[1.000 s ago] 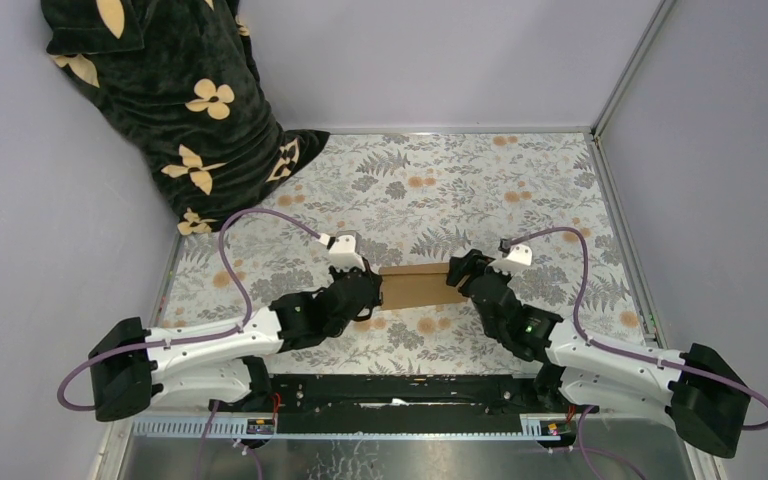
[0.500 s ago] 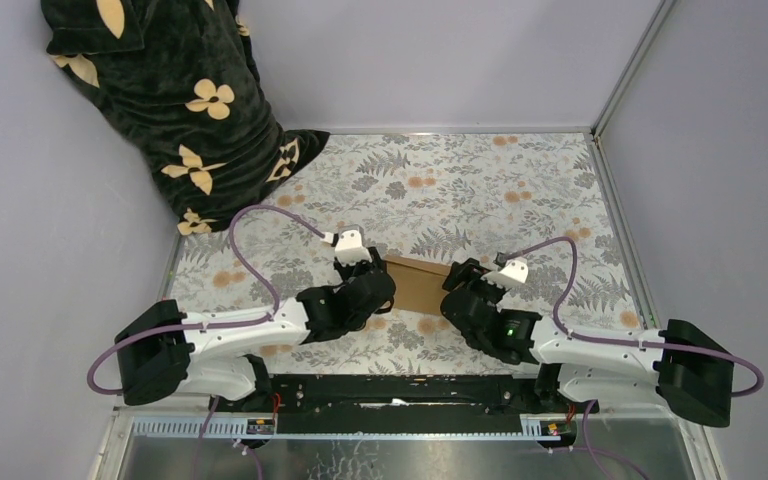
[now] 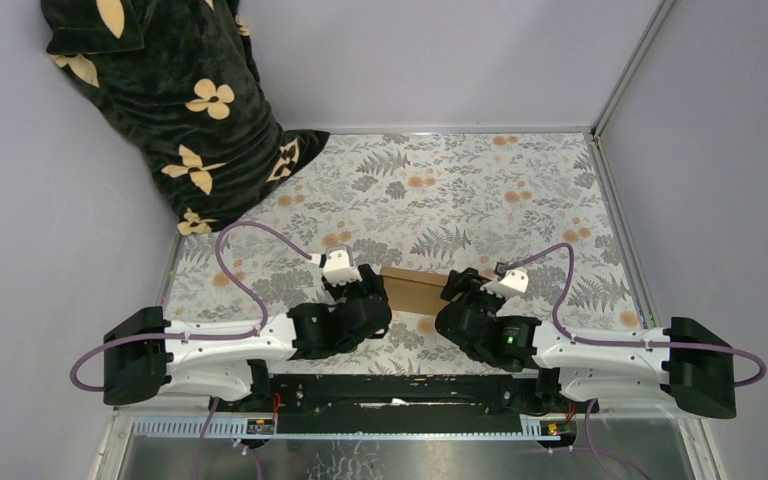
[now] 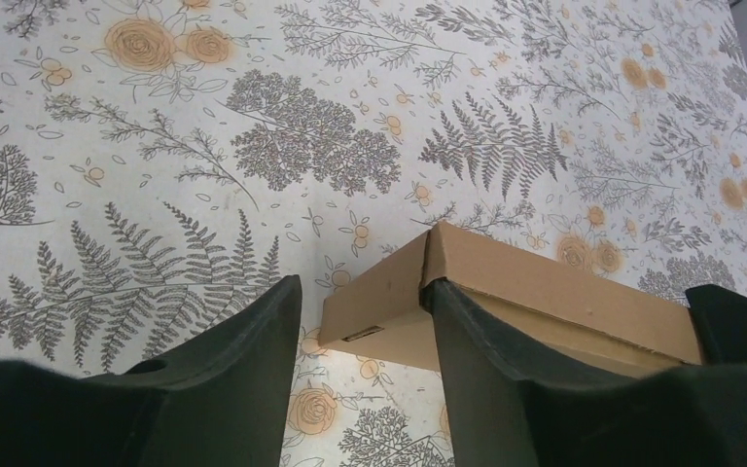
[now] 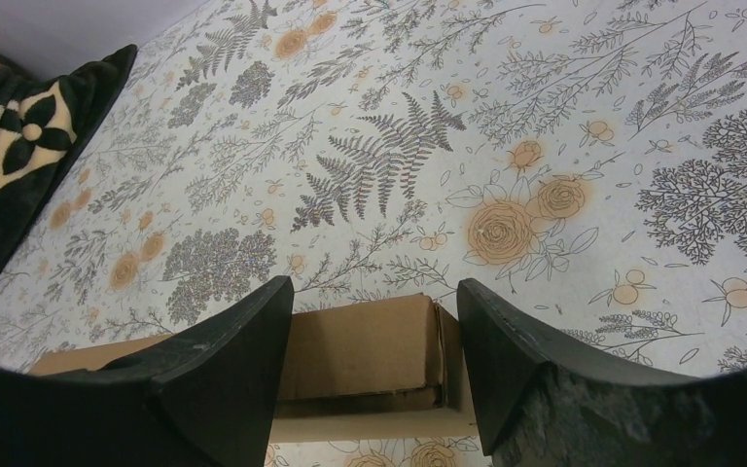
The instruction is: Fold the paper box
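Box lay on the floral table as a shallow rectangular form, near the front edge and between the two arms, its long axis running left to right. Left gripper sat at the left end of the box. In the left wrist view the left gripper was released: jaws apart, with the box corner between them, one jaw at the cardboard edge and the other clear of it. Right gripper sat at the right end. In the right wrist view the right gripper still held the end of the box between its jaws. A dark flower-print blanket lay at the far left corner, well apart from the box.
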You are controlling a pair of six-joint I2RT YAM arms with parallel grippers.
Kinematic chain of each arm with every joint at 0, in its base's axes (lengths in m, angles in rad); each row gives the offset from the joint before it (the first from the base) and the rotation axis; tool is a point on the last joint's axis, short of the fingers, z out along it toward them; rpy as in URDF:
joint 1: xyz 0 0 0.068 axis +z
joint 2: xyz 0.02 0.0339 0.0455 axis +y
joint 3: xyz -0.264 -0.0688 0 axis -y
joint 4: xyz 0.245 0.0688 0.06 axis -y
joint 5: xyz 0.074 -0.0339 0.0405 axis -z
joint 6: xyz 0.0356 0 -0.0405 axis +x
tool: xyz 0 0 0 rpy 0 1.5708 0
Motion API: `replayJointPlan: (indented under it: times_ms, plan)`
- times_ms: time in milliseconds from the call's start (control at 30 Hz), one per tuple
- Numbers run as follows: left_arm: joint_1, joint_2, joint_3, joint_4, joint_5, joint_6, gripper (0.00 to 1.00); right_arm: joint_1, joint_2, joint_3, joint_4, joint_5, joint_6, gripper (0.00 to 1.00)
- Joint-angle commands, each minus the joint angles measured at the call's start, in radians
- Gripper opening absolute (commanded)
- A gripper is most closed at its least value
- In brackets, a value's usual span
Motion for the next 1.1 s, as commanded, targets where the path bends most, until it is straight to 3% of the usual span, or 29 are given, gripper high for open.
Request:
replayJointPlan:
  times_ms: [0, 167, 433, 633, 733, 900, 1067]
  plan:
    - [-0.067, 0.064, -0.049, -0.211, 0.168, -0.029, 0.67, 0.034, 0.062, -0.025, -0.165, -0.176, 0.037, 0.69]
    - [-0.125, 0.045, -0.030, -0.212, 0.115, -0.018, 0.85, 0.035, 0.065, -0.020, -0.168, -0.170, 0.037, 0.69]
    - [-0.339, 0.002, -0.065, -0.233, -0.164, -0.115, 0.84, 0.034, 0.050, -0.024, -0.175, -0.165, 0.039, 0.68]
    - [-0.437, 0.146, -0.048, -0.305, -0.362, -0.274, 0.85, 0.036, 0.063, -0.022, -0.170, -0.172, 0.053, 0.68]
    - [-0.471, 0.247, 0.058, -0.520, -0.403, -0.425, 0.88, 0.040, 0.061, -0.017, -0.175, -0.173, 0.048, 0.68]
    - [-0.561, 0.356, 0.244, -1.194, -0.476, -1.104, 0.95, 0.046, 0.066, -0.015, -0.178, -0.174, 0.047, 0.68]
    - [-0.578, 0.206, 0.295, -1.232, -0.503, -1.005, 0.84, 0.058, 0.078, -0.020, -0.190, -0.178, 0.060, 0.68]
